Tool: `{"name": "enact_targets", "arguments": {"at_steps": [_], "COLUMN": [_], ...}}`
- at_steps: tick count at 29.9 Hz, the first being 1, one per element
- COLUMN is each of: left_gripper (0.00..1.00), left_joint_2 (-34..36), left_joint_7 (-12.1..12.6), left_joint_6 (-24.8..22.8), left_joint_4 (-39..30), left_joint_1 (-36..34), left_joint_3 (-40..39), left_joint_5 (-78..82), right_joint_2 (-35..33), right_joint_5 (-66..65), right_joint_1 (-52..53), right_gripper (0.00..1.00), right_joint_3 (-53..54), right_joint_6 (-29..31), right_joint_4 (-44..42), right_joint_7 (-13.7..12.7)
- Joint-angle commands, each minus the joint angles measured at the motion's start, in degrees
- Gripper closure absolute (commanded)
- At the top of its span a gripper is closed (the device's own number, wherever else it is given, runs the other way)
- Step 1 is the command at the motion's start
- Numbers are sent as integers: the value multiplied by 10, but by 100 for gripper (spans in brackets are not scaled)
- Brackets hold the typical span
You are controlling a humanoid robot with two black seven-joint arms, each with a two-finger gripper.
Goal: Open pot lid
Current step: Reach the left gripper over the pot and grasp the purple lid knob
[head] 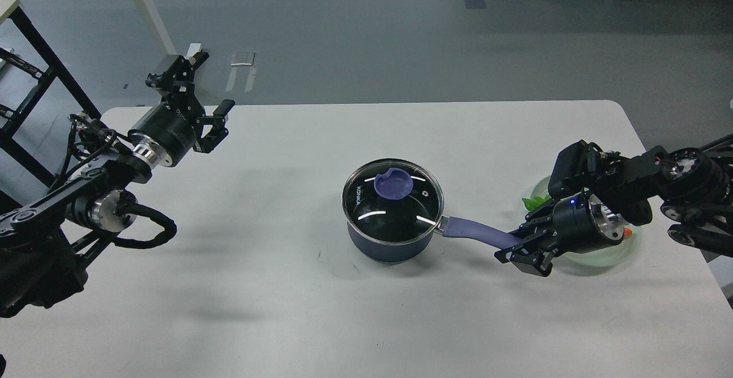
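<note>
A dark blue pot [389, 243] stands in the middle of the white table, covered by a glass lid [393, 200] with a purple knob [393, 184]. Its purple handle [475, 231] points right. My right gripper [520, 245] is shut on the far end of that handle, low over the table. My left gripper [209, 89] is open and empty, raised near the table's far left corner, well away from the pot.
A pale green plate [595, 256] with a green and an orange item lies behind my right wrist at the table's right side. A black rack [23, 74] stands off the table's left edge. The table [320, 321] has a bare front.
</note>
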Motion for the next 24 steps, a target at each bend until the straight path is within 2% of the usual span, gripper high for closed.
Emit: {"name": "enact_targets", "arguments": {"at_steps": [1,3,6,9,12,16,18,22,24], "left_gripper": [1,1,1,1,1,1,1,1,1], "left_joint_2": [4,17,19,21,19,-2,-24,-51,-66], "left_joint_7": [-50,-66,-67,-67,-67,-67,-67,-67,-67], "left_joint_6": [-4,-11,-32,-75,-81,-54,-23,54,76], "left_joint_4": [0,-2,-25,-62,-116,-159,-160,-148,-132], "left_joint_1": [-18,-36,-71,-106,-142,-187,-216,-262,-280], "left_joint_3": [0,1,9,24,44,96,143,245,283], "left_joint_5": [56,108,221,348,500,706,783,874,889], "right_joint_2": [-1,-1,-1,-1,-1,-1,-1,-2,-2], "right_joint_5": [0,0,0,1,1,2,3,4,4], "right_joint_1": [0,0,0,1,1,1,1,3,3], "right_gripper": [65,65,65,65,64,64,64,64,64], "right_joint_3": [0,0,0,1,1,1,1,1,1], "right_joint_6": [0,0,0,0,0,0,0,0,0], "right_joint_4": [0,0,0,-1,-2,-4,-4,-4,-4], "right_joint_7": [0,0,0,0,0,0,0,0,0]}}
